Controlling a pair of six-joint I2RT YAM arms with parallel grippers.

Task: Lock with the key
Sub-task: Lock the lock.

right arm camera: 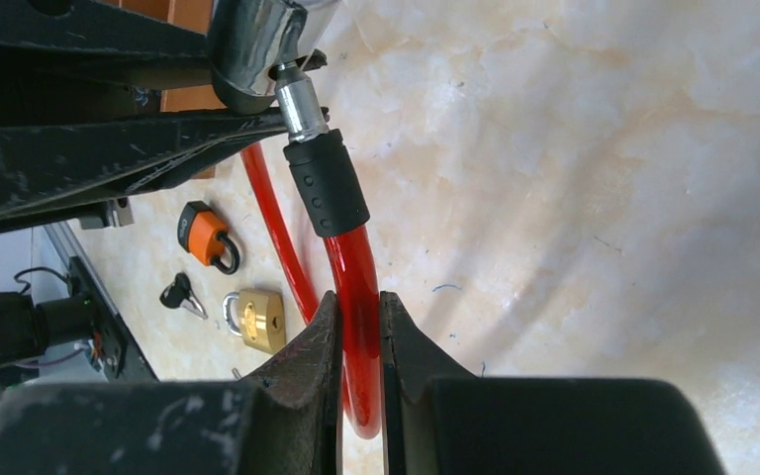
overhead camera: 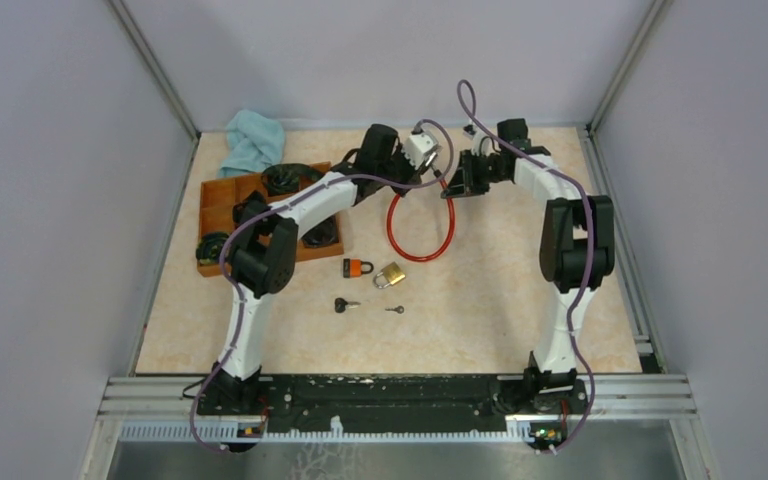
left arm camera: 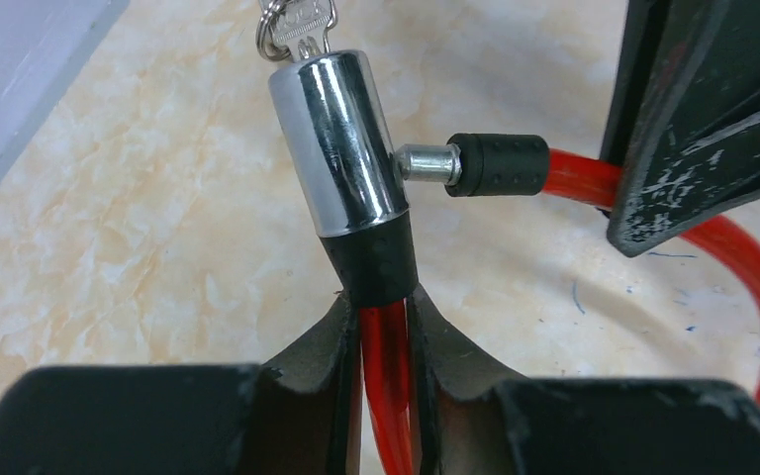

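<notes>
A red cable lock (overhead camera: 420,228) lies looped at the back middle of the table. My left gripper (left arm camera: 386,327) is shut on the red cable just below the black collar of its chrome cylinder (left arm camera: 341,139). A key (left arm camera: 297,25) on a ring sits in the cylinder's far end. My right gripper (right arm camera: 361,317) is shut on the cable behind its black rubber end (right arm camera: 329,188). The metal pin (left arm camera: 426,163) meets the side of the cylinder; I cannot tell how deep it sits. In the top view the grippers face each other, left (overhead camera: 422,155) and right (overhead camera: 457,182).
An orange padlock (overhead camera: 358,267), a brass padlock (overhead camera: 390,275), a black-headed key (overhead camera: 345,305) and a small key (overhead camera: 395,309) lie in front of the cable loop. A wooden tray (overhead camera: 222,195) with black items and a teal cloth (overhead camera: 255,140) are at the back left.
</notes>
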